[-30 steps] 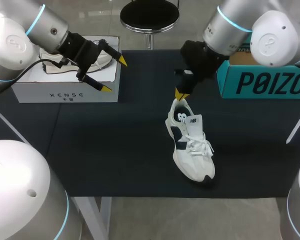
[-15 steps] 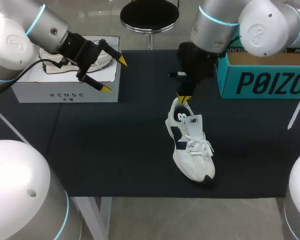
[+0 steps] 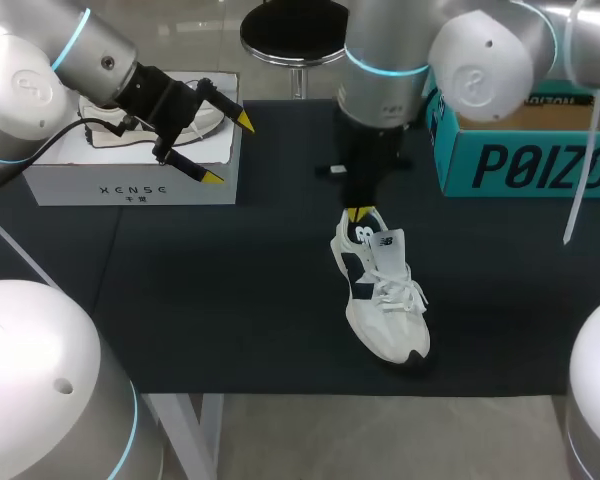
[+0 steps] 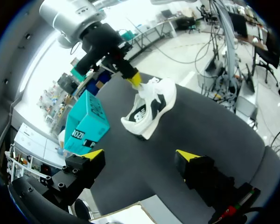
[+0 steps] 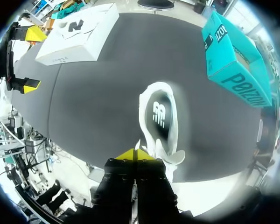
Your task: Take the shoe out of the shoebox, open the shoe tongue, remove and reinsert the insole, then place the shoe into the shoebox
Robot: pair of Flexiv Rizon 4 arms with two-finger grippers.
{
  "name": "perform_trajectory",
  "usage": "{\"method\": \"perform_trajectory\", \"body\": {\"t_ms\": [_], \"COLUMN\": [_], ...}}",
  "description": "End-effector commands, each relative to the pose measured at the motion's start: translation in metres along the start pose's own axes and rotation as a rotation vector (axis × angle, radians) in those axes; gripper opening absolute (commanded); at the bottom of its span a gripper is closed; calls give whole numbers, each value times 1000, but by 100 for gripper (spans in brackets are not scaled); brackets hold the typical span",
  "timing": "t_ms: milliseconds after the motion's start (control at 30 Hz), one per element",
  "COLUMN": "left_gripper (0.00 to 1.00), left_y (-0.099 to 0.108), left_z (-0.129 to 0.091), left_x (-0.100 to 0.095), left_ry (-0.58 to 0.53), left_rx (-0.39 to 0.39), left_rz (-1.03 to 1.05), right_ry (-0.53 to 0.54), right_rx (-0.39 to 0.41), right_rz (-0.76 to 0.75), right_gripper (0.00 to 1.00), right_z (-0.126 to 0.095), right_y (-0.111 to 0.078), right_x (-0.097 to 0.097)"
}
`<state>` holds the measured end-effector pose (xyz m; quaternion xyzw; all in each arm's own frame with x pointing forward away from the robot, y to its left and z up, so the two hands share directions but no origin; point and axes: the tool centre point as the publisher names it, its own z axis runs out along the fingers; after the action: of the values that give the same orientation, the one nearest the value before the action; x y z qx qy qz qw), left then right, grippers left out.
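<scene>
Shoe (image 3: pixel 380 290): white sneaker, navy side panels, white laces tied. It stands upright on its sole on the dark table (image 3: pixel 230 300), near the middle. Heel points to the far side, toe to the near edge. The mouth is open upward, and the right wrist view shows a dark insole with a white logo inside. It lies well apart from the teal box (image 3: pixel 520 160) at the far right and from the white box (image 3: pixel 130 180) at the far left.

Right claw (image 3: pixel 360 213): my arm comes in from the right and reaches almost to the middle. The wrist is near vertical and the fingers point straight down at the tongue end of the mouth. The yellow tips are pressed together with no gap. They sit at the tongue end of the collar; I cannot tell whether any of the collar is between them.

Left claw (image 3: pixel 228 149): spread wide, holding nothing, at the white box's near right corner, fingers angled toward the middle of the table.
</scene>
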<state>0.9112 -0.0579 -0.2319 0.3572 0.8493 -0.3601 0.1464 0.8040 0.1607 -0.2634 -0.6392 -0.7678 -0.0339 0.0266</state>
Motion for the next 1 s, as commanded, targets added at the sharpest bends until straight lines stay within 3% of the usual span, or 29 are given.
{"method": "perform_trajectory", "body": {"t_ms": [33,567,700,1000], "left_gripper": [100,100,100,100], "left_y": [0,0,0,0], "left_z": [0,0,0,0], "left_x": [-1,-1,-1,-1], "left_ry": [3,3,3,3], "left_rx": [-3,-3,-3,-3], "left_rz": [1,1,1,1], "right_ry": [4,-62,-17,-34], "right_rx": [-1,90,76,38], "right_rz": [3,-54,-44,-38], "right_gripper": [0,0,0,0], "right_z": [15,77,92,85], "right_y": [2,22,27,38], "right_x": [-1,-7,-10,-24]}}
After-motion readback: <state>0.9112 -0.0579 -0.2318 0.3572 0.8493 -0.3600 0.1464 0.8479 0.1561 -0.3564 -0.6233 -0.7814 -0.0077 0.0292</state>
